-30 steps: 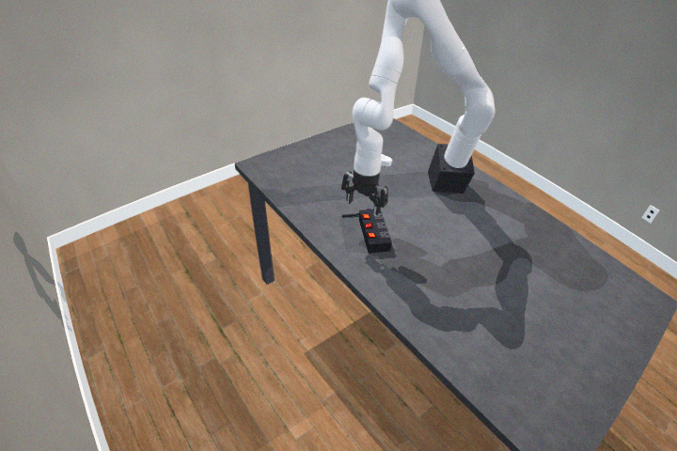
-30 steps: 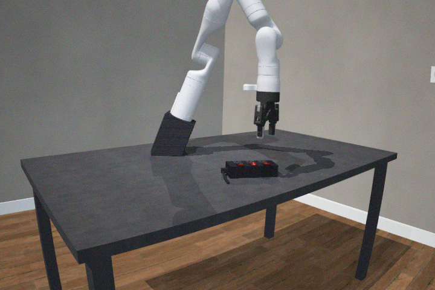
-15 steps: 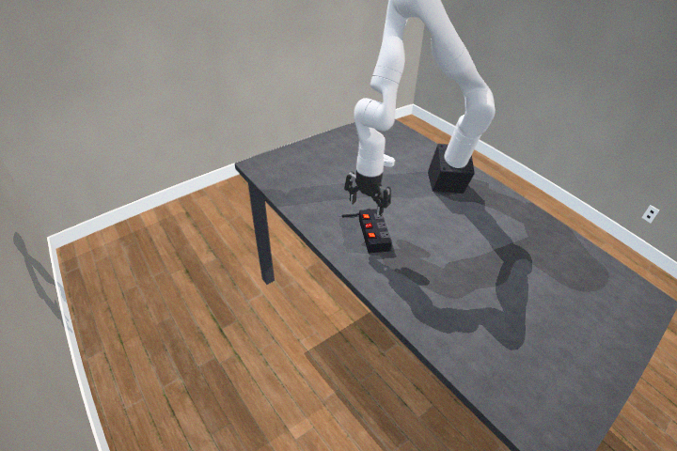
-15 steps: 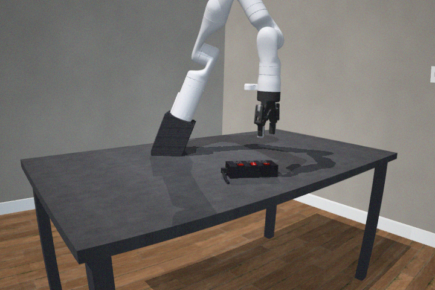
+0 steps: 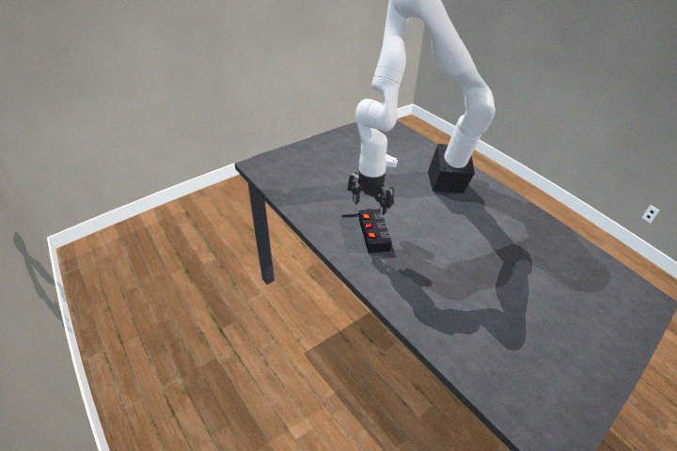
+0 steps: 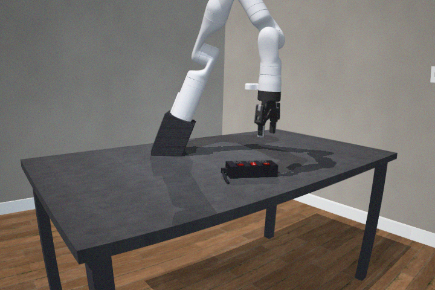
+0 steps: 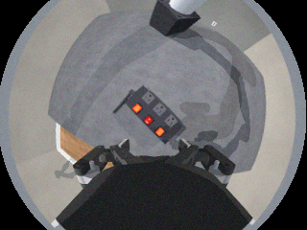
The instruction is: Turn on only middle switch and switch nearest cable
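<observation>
A black power strip (image 5: pixel 380 243) (image 6: pixel 251 171) (image 7: pixel 168 111) lies flat on the dark table (image 5: pixel 563 345) (image 6: pixel 105 191) (image 7: pixel 96 71), the right way up. It has three red switches in a row: one nearest the cable (image 5: pixel 366 215) (image 6: pixel 240 164) (image 7: pixel 137 107), a middle one (image 5: pixel 369 225) (image 6: pixel 252 164) (image 7: pixel 149 121) and a far one (image 5: pixel 371 234) (image 6: pixel 266 164) (image 7: pixel 160 132). All three glow red. A short cable (image 5: pixel 350 214) (image 6: pixel 226 178) leaves one end. My gripper (image 5: pixel 371 203) (image 6: pixel 266 132) (image 7: pixel 153 145) is open and empty, hanging above the table beside the strip, apart from it.
The arm's black base block (image 5: pixel 450 172) (image 6: pixel 171 136) (image 7: pixel 172 18) stands on the table behind the strip. The table's long edge runs close by the strip on the side towards the wooden floor (image 5: pixel 190 318).
</observation>
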Action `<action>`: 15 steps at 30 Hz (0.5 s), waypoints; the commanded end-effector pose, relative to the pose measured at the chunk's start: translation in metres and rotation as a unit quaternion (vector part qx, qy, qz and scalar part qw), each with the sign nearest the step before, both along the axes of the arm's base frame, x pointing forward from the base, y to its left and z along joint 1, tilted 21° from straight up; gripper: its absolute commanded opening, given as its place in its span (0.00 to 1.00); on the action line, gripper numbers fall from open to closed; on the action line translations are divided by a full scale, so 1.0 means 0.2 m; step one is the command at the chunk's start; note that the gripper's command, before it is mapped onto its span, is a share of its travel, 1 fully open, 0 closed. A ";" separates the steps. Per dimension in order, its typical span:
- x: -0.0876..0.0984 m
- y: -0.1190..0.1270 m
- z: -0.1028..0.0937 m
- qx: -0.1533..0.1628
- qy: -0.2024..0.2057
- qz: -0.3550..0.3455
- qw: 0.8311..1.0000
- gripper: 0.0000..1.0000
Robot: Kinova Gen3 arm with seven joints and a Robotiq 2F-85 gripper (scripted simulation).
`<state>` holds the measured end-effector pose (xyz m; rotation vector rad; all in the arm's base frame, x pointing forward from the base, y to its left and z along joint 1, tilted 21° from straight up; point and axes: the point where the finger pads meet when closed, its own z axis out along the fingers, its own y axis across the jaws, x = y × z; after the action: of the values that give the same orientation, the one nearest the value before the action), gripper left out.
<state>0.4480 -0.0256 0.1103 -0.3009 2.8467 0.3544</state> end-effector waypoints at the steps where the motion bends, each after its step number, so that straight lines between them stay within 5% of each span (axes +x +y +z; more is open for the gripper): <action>1: -0.01 0.02 0.01 0.001 0.004 -0.002 1.000 1.00; 15: -0.02 0.02 0.01 0.002 0.005 -0.002 1.000 1.00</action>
<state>0.4468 -0.0237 0.1109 -0.2985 2.8503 0.3585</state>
